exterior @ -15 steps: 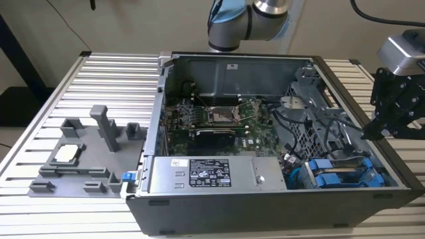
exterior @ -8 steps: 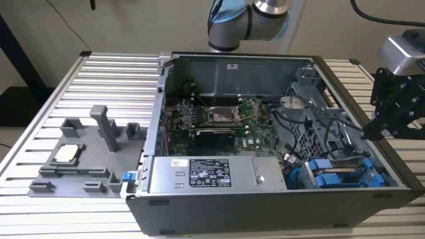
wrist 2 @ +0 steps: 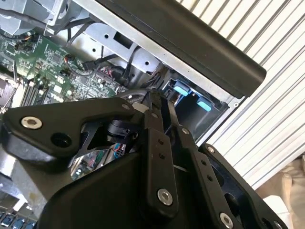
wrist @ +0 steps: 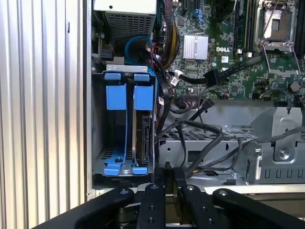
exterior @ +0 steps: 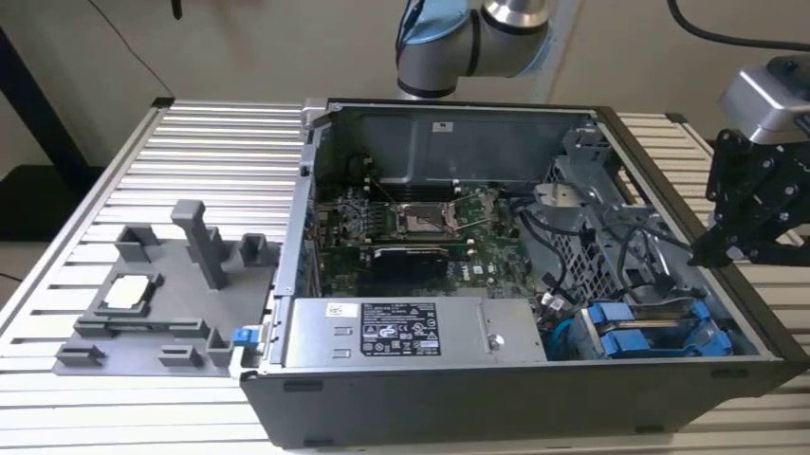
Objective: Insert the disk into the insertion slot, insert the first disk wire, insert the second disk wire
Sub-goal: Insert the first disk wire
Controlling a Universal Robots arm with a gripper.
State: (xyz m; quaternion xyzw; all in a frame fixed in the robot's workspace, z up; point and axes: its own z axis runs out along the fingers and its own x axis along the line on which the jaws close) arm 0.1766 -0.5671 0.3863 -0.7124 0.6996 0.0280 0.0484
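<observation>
Slatted metal table carries an open computer case. Disk already sits in the insertion slot of the drive cage, next to a second blue carrier. Gripper hangs at the case edge near the cage, apart from the disk, fingers nearly together, something held. Black cables lie loose beside the cage.

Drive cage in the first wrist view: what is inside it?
Two blue carrier frames stand side by side in the drive cage; one holds a disk. Most of that disk is covered by its frame and the cage wall.
</observation>
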